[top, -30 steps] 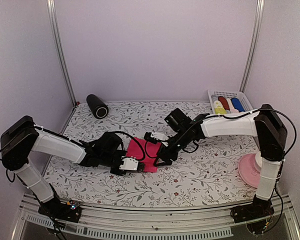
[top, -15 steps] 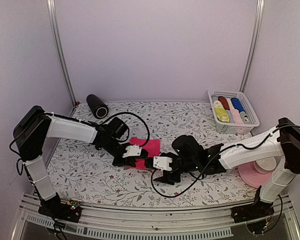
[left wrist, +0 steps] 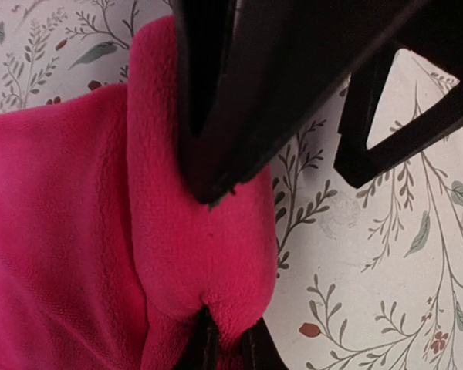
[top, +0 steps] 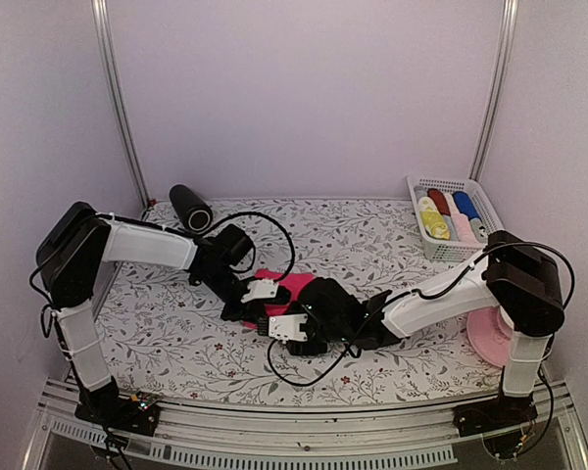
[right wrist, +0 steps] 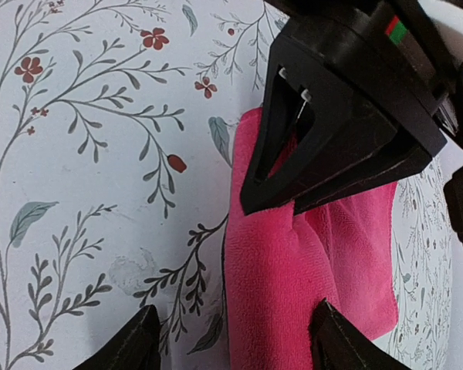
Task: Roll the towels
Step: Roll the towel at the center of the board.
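**Top external view: both sets of fingers meet on one hot pink towel**

On the flower-patterned counter (top: pixel 402 348) the left fingers (top: pixel 255 304) and the right fingers (top: pixel 274 321) sit tip to tip. The hot pink towel (top: pixel 292 284) lies under and just behind them, partly hidden by the two wrists.

The left wrist view shows the left fingers closed tight, pinching the near end of a raised fold along the towel's edge. The fold bulges just ahead of their tips. The flat part of the cloth spreads to one side of them, and bare counter lies on the other. One of the right fingers lies across the top of that fold, straight ahead of the left tips. Its partner stands off the cloth, above the counter.

In the right wrist view the right fingers stand well apart and grip nothing. The towel's edge runs up between them, with one tip over bare counter and the other over pink cloth. Whether either tip touches the surface below it cannot be told.

Rolled towels (top: pixel 449 210) in yellow, red, blue and pale pink fill a white basket (top: pixel 490 235), well apart from both sets of fingers. A black cylinder (top: pixel 189 207) lies well beyond the left fingers. A pink plate (top: pixel 490 338) sits well apart from the right fingers.
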Motion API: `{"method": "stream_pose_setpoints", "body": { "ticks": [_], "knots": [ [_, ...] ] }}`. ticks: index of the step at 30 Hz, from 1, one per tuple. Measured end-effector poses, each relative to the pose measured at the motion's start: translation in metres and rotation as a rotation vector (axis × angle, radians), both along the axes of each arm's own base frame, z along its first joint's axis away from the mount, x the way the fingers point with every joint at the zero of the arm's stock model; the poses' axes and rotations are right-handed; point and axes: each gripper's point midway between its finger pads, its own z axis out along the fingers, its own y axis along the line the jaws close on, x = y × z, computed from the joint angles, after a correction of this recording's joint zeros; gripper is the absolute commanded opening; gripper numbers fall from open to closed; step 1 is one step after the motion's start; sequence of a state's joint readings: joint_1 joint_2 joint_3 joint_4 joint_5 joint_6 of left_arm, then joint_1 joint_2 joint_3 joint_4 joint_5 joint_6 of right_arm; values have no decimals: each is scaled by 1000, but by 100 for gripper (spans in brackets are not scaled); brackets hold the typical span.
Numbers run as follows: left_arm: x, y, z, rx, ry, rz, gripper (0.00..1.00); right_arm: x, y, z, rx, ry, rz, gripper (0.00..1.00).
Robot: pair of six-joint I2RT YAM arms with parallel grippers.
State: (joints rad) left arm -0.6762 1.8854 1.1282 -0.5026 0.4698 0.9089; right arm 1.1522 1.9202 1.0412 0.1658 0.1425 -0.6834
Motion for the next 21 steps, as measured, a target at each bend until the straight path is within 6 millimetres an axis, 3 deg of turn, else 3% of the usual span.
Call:
{"method": "stream_pose_setpoints", "body": {
  "ticks": [12, 21],
  "knots": [
    [0, 1, 0, 2, 20, -8, 4, 21, 2, -16, -67, -75, -67, 48],
    [2, 3, 1, 6, 18, -11, 13, 35, 1, -18, -70, -48, -118, 22]
  ]
}}
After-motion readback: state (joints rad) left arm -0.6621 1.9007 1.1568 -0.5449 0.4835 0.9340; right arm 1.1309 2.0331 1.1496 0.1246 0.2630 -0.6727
